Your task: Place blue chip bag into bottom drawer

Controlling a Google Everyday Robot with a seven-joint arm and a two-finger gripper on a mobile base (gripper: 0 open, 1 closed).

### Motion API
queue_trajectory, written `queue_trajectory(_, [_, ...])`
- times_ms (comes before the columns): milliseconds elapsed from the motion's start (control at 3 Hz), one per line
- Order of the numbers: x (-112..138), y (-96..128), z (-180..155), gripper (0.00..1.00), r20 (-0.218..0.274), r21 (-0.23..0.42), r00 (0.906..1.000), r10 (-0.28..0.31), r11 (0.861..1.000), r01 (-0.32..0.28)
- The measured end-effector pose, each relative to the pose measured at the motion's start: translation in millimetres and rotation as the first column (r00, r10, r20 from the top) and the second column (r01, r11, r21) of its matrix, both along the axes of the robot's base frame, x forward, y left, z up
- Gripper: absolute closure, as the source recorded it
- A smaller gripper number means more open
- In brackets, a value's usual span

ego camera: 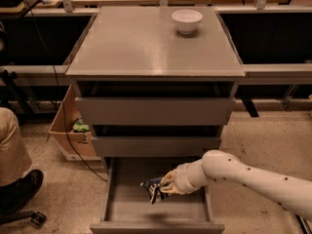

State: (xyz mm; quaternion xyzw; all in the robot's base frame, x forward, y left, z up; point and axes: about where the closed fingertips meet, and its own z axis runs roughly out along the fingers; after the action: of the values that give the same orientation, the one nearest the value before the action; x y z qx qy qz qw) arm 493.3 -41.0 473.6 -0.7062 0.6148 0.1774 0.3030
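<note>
- Blue chip bag [152, 189]: dark crinkled foil w/ pale lettering, pinched at its right end by the pincer [168, 183]. It hangs over the inside of the bottom drawer [157, 226], approx. mid-tray. Can't tell whether its lower edge touches the tray floor.
- Pincer: pressed together on the bag, sitting over the open tray just below the middle drawer [156, 146] front, a bit right of centre.
- Arm [253, 182]: white w/ small dark dots. It comes in from the lower right and crosses over the drawer's right wall.
- Bottom drawer: lowest of three, pulled well out. Grey tray, plain front, back part in shadow.
- Middle drawer & top drawer [156, 111]: grey flat fronts, each w/ a dark gap above it.
- Worktop [146, 48]: grey cabinet top. White bowl [186, 21] stands upright near the back right corner.
- Left of the cabinet: open cardboard box [63, 140] on the floor w/ a green item [80, 126] inside. A dark cable [62, 121] runs down past it.
- Far left: a person's tan trouser leg [10, 150] & dark shoe [19, 194], well apart from the drawer.
</note>
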Motion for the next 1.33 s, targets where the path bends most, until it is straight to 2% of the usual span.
queue_trajectory(333, [12, 22, -59, 1.0, -0.001, 0.067, 0.9965, 0.084, 0.994, -0.084])
queue_trajectory(667, [28, 40, -136, 1.0, -0.009, 0.127, 0.9905, 0.138, 0.983, -0.135])
queue_trajectory(1333, [26, 34, -142, 1.0, 0.009, 0.106, 0.9917, 0.128, 0.986, -0.128])
